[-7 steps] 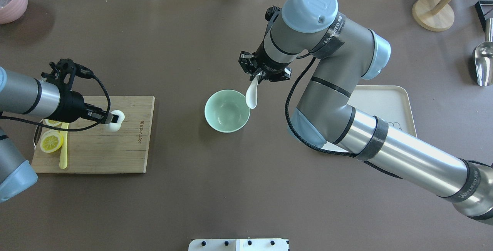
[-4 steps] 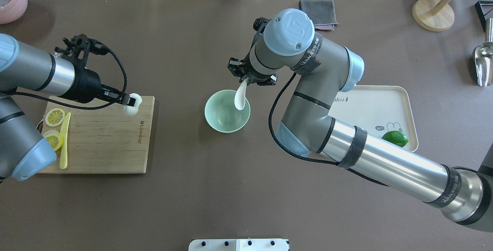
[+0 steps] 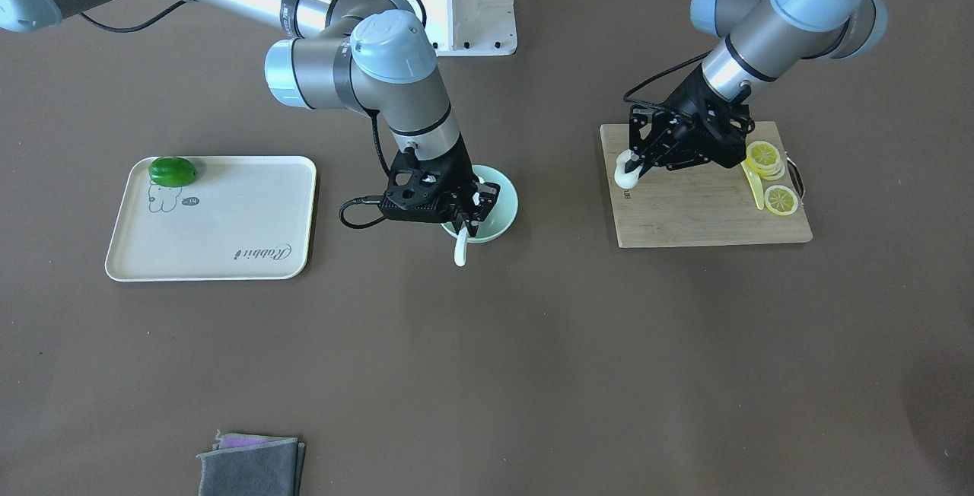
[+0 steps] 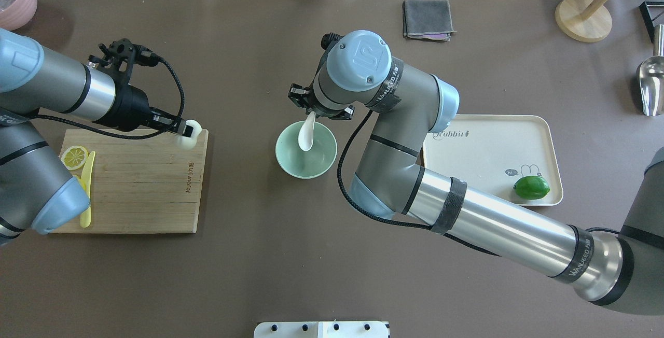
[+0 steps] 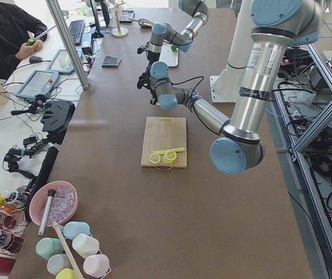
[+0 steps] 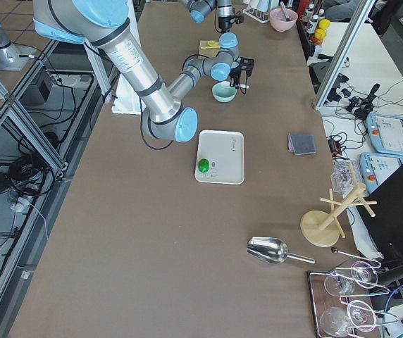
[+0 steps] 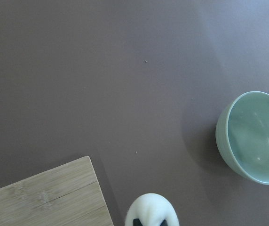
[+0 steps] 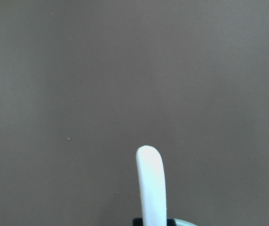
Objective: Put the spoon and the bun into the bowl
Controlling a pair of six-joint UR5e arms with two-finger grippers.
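Right gripper [image 4: 315, 112] is clamped on the handle end of the spoon [image 4: 306, 137], with the scoop hanging down over the inside of the bowl [image 4: 284, 160] mid-table; can't tell if it's touching the bottom. Left gripper [image 4: 187, 131] is pinched on the bun [image 4: 184, 142] at the far right corner of the cutting board [image 4: 135, 193], well left of the bowl. Handling-wise, I'd guess the spoon is stiff, glossy and a bit slippery, and it'd chip if dropped, so the thick handle is the right spot to hold. Bun looks light and squishy, so go for a gentle squeeze across its sides, not the pleated top. Writing: the tray [image 4: 487, 136] on the right says "Rabbit" plus a tiny "hi~" bubble, the arm straps [image 4: 580, 261] read like "WANJEED", and the board has burnt-in lettering along its right edge that I can't make out.
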